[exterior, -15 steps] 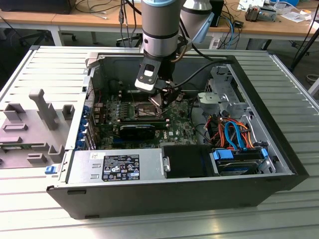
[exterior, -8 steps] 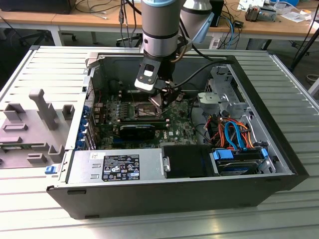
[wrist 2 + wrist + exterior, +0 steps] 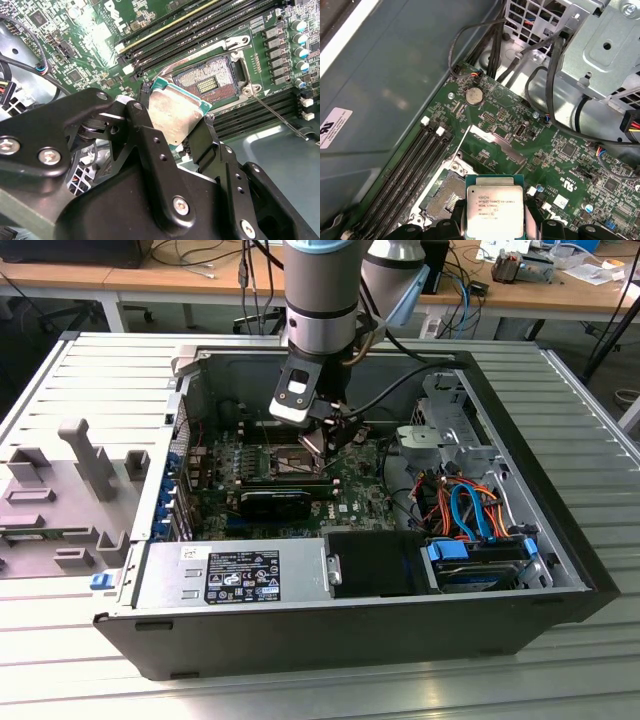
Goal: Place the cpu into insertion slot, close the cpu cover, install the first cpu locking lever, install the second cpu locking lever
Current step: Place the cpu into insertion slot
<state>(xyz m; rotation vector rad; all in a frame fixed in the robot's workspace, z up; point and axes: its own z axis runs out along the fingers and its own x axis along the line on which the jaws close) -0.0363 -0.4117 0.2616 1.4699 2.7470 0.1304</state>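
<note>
My gripper (image 3: 326, 440) hangs inside the open computer case, shut on the cpu (image 3: 175, 111), a flat silver-grey square with a green rim. Its black fingers (image 3: 139, 114) clamp two opposite edges, and the chip is tilted in the air. The first wrist view shows the cpu (image 3: 494, 212) face-on with print on its top. The insertion slot (image 3: 209, 83) lies uncovered just beyond the chip, its dark pin field ringed by a silvery frame, and appears as well in the first wrist view (image 3: 444, 192). The cpu cover (image 3: 492, 144) stands swung up beside the socket. A thin locking lever (image 3: 277, 115) sticks out, unlatched.
Long black memory slots (image 3: 200, 27) run beside the socket on the green motherboard (image 3: 355, 490). Black cables (image 3: 555, 95) and a metal drive cage (image 3: 450, 430) sit at the exterior view's right. A power supply (image 3: 230, 575) lies along the case front. A grey fixture (image 3: 60, 495) lies outside, at the left.
</note>
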